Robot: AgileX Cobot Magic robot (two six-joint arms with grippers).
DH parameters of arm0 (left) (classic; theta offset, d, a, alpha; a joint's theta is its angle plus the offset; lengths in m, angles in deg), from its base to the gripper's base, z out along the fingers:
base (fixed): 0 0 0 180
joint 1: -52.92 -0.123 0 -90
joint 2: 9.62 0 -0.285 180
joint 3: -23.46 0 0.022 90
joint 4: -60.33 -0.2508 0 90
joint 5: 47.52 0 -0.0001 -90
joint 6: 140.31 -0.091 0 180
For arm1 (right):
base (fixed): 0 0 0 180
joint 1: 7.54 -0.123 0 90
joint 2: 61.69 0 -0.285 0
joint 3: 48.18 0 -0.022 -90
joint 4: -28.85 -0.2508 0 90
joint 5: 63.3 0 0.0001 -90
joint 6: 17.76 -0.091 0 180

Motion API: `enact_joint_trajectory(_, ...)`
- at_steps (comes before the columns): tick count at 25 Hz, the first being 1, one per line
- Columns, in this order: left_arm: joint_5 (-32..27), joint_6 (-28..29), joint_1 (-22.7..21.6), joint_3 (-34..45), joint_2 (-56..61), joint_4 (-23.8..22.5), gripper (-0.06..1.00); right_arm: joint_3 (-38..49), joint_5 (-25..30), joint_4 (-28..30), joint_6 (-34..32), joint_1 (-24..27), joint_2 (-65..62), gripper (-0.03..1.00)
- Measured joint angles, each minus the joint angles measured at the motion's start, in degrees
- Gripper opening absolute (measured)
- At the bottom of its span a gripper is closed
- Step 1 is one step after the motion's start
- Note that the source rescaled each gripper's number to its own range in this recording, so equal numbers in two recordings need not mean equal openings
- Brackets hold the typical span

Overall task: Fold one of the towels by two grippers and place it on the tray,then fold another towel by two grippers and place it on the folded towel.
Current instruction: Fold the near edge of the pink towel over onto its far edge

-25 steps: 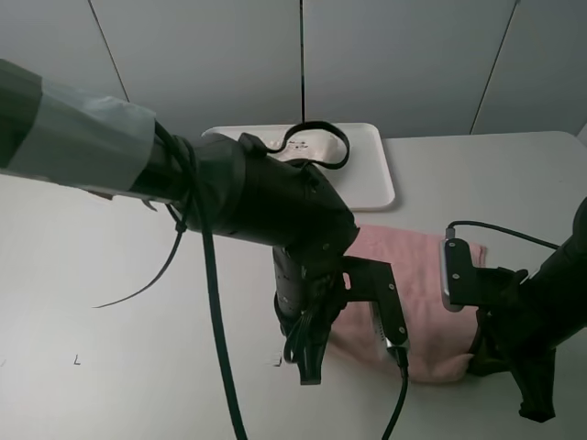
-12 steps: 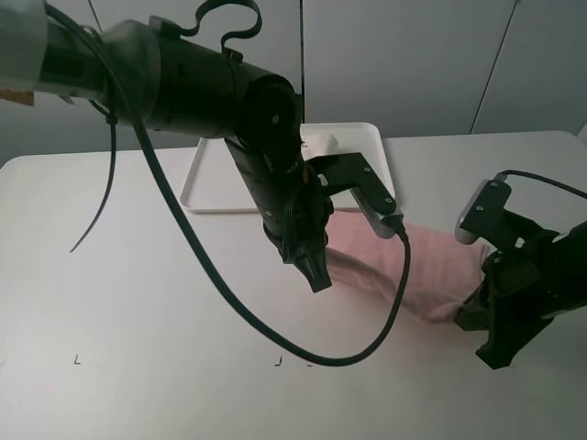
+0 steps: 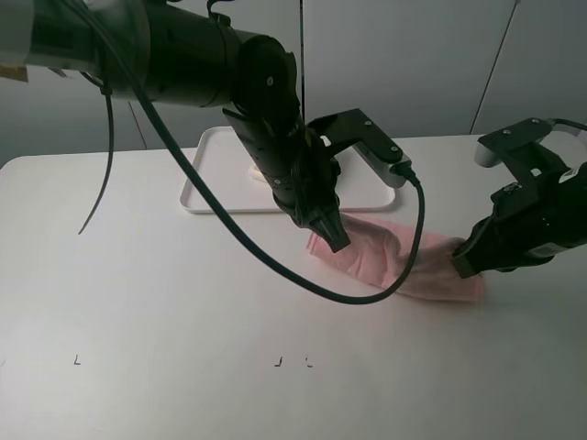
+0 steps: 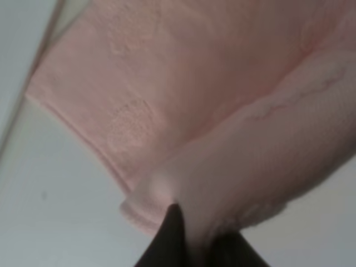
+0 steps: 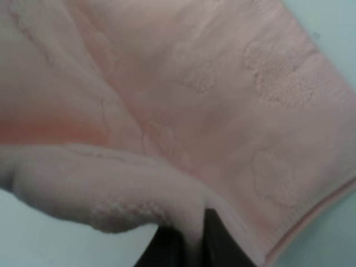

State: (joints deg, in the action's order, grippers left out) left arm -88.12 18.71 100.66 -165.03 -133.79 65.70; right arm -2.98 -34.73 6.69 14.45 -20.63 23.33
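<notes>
Clenched on both ends of pink towel (image 3: 404, 261) with left end effector (image 3: 335, 240) and right end effector (image 3: 463, 266), long axis 10 to 4 across desk (image 3: 138, 302). Toward 11 o'clock, nearer the left: tray (image 3: 206, 197), folded towel (image 3: 258, 172) on it.

Pink towel (image 5: 222, 111), edge pinched in right tool (image 5: 190, 236) (black tips), pale table (image 5: 50, 239)
</notes>
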Motion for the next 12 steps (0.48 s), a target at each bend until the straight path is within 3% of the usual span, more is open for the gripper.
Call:
enact_joint_trajectory(4, 3.01, 4.23, -1.60, -0.11, 0.00, 0.81, 0.01, -0.40, 0.00, 6.11, -8.96, 0.00, 0.00, 0.01)
enact_joint_trajectory(12, 5.82, 6.44, -2.64, -0.11, 0.00, 0.71, 0.01, -0.40, -3.22, 20.97, -32.21, 0.00, 0.00, 0.01)
